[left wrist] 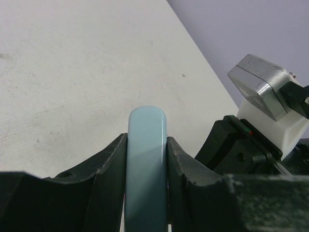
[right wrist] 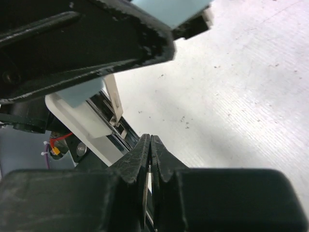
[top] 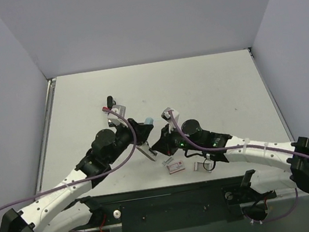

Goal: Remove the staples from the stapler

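Steadying stapler clamped between left gripper jaws, you pull straight along metal rail, slowly; right gripper jaws pinched almost together, whether gripping anything you cannot tell.

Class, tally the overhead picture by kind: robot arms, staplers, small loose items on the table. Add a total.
Robot arms: 2, left arm and right arm
Stapler: 1
Small loose items: at least 4, labelled box, white piece, small grey strip and black item at the back left
Total: at least 7
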